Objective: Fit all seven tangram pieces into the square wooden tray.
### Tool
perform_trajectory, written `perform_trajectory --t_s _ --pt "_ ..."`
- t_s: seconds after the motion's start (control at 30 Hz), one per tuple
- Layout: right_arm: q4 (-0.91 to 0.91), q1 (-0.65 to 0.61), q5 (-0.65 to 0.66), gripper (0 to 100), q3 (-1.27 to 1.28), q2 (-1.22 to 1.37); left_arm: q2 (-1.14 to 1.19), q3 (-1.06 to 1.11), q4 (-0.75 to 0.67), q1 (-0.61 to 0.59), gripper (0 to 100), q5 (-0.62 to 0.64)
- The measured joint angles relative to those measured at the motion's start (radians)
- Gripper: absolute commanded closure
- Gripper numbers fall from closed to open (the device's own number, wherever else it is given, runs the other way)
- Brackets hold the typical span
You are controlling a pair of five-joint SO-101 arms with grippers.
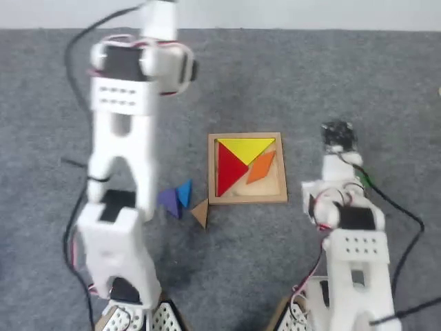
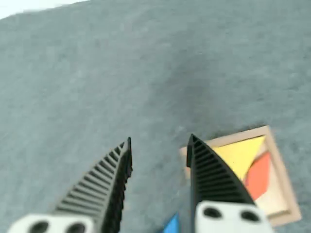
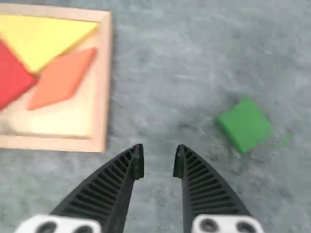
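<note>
High view first, said Ines: what lay in the wooden tray?

Tom: Three pieces. A yellow triangle ran along the far edge, a red triangle lay along the left edge, and an orange parallelogram sat against them towards the right. The near right part of the tray floor was bare wood.

Ines: And the loose ones?

Tom: On the grey table, left of the tray, a purple piece and a blue piece lay side by side (touching, as far as I could tell). A tan triangle lay just beside the tray's near left corner.

Ines: Any on the other side?

Tom: A green square, seen from the right wrist, flat on the table and well apart from the tray's outer rim.

Ines: What were the grippers doing?

Tom: The left gripper was partly open with nothing between its fingers. It hung over bare table, with a corner of the tray showing past one finger. The right gripper was parted too, more narrowly, and held nothing. It hovered over the table between the tray's corner and the green square, touching neither.
</note>
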Motion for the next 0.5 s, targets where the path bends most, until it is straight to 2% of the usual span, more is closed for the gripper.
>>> perform_trajectory --t_s 0.13,0.23,0.33,0.5 --pt "0.020 -0.115 0.000 88.7 -0.149 0.195 -0.192 0.295 -0.011 -0.117 83 -0.003" --pt "0.012 -0.193 -0.031 88.6 -0.264 0.388 -0.376 0.575 -0.106 -0.181 82 -0.003" --pt "-0.026 -0.272 -0.063 88.6 -0.356 0.566 -0.594 0.918 -0.276 -0.245 79 -0.003" --pt "-0.055 -0.390 -0.109 88.6 -0.508 0.792 -0.916 1.570 -0.647 -0.305 79 -0.008"
